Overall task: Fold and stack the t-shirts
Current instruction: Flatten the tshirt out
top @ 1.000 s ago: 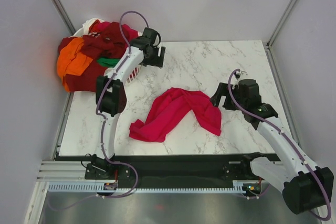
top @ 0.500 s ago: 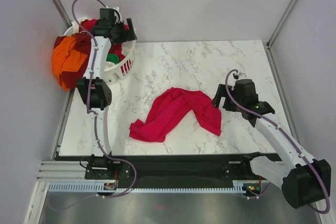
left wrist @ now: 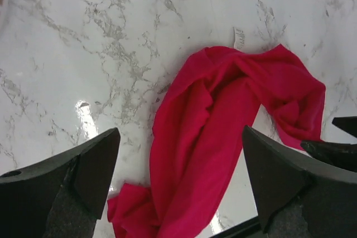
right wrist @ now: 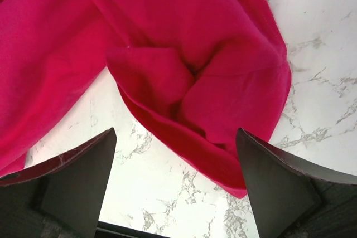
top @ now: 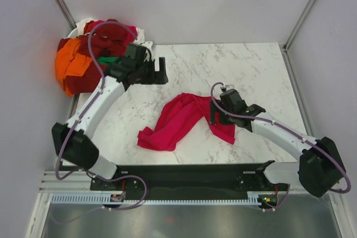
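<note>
Crimson-pink and crumpled, the t-shirt (top: 181,120) lies mid-table (top: 251,65), so the right gripper (top: 214,115) hovers over its right end, fingers spread, probably to pinch an edge, while the left gripper (top: 161,72), likewise spread and empty, hangs near the other shirts (top: 75,65).

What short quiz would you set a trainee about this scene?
1. True or false: the crimson-pink t-shirt lies neatly folded on the table.
2. Which hand is directly over that shirt? A) left hand B) right hand
3. Fill in: the pile of other shirts sits at the table's far ____ corner.
Key: 1 false, it is crumpled. 2 B. 3 left.
</note>
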Motion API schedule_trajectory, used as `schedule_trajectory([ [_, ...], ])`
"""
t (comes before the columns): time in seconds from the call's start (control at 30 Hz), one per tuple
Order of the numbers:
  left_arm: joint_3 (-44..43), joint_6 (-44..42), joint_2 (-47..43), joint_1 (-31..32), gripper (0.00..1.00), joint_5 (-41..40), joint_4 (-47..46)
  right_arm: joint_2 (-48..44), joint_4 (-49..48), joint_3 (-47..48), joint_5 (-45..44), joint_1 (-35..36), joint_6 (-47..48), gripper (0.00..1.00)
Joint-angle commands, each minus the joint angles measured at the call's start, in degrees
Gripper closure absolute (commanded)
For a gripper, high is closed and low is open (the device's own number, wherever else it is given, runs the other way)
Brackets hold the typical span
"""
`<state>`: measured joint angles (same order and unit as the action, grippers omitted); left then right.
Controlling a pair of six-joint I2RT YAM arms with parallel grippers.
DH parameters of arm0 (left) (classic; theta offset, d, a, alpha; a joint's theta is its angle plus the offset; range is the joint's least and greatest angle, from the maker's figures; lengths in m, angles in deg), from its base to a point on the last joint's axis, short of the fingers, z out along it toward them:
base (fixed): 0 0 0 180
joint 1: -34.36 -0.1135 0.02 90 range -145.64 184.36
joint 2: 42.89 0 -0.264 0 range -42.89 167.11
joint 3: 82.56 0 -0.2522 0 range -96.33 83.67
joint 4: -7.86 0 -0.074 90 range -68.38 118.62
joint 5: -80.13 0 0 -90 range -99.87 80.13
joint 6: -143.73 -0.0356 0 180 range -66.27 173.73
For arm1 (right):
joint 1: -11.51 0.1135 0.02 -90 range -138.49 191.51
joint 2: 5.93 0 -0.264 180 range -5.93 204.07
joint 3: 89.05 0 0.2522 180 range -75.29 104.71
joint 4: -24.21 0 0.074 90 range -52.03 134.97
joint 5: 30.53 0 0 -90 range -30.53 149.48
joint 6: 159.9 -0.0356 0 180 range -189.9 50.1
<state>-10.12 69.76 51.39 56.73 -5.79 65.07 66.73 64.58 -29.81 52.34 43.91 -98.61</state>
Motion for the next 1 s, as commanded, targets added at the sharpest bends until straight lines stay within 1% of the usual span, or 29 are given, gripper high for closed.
schedule_trajectory([
  [0.0, 22.33, 8.04, -15.03, -1.98, 0.03, -3.03, -7.54, -2.35, 0.11, -0.11, -3.68, 1.43, -0.56, 0.04],
  [0.03, 26.78, 8.75, -17.53, -1.11, 0.03, -0.76, -9.67, -2.61, 0.19, -0.64, -3.07, 1.78, -0.3, 0.04],
  [0.07, 30.65, 10.49, -20.07, -0.75, 0.04, -0.65, -10.65, -2.61, 0.02, -1.17, -2.45, 2.05, 0.05, 0.05],
  [0.1, 36.96, 11.38, -23.67, -0.23, 0.04, -0.56, -12.22, -2.35, -0.85, -2.05, -2.01, 2.4, 0.93, 0.06],
  [0.17, 42.01, 13.32, -26.85, 0.3, 0.06, 0.4, -13.46, -1.39, -2.17, -2.76, -0.25, 2.75, 1.9, 0.06],
  [0.2, 45.86, 13.58, -27.82, 0.74, 0.06, 0.67, -14.08, -1.04, -2.53, -2.32, -0.07, 3.01, 2.25, 0.07],
  [0.3, 50.36, 13.67, -31.6, 1.97, 0.08, 1.02, -14.26, -0.24, -2.97, -0.14, 0.37, 3.63, 3.48, 0.1],
  [0.4, 51.96, 14.99, -35.21, 3.47, 0.08, 0.93, -14.09, 1.42, -2.79, 2.15, 0.37, 4.24, 4.8, 0.12],
  [0.53, 51.96, 15.26, -38.55, 3.65, 0.09, 1.11, -13.65, 6.07, -2.62, 4.09, 0.46, 4.86, 6.21, 0.15],
  [0.57, 51.79, 16.04, -39.6, 3.65, 0.09, 1.72, -10.77, 6.78, -2.53, 4.36, 0.54, 5.04, 6.56, 0.18],
  [0.63, 51.17, 15.69, -41.27, 3.91, 0.09, 2.43, -9.26, 8.28, -1.48, 5.06, 0.2, 6.0, 6.74, 0.2],
  [0.77, 49.95, 15.08, -44.35, 4.26, 0.08, 4.27, -7.59, 8.55, 0.46, 4.28, -2.18, 6.88, 6.65, 0.21],
  [0.9, 46.0, 12.98, -45.59, 4.26, 0.08, 3.66, -3.46, 7.14, 1.51, 1.73, -2.79, 7.41, 5.95, 0.25],
  [0.97, 44.94, 11.4, -46.03, 4.26, 0.07, 1.91, -1.44, 6.61, 1.6, 0.76, -2.88, 7.5, 5.6, 0.26],
])
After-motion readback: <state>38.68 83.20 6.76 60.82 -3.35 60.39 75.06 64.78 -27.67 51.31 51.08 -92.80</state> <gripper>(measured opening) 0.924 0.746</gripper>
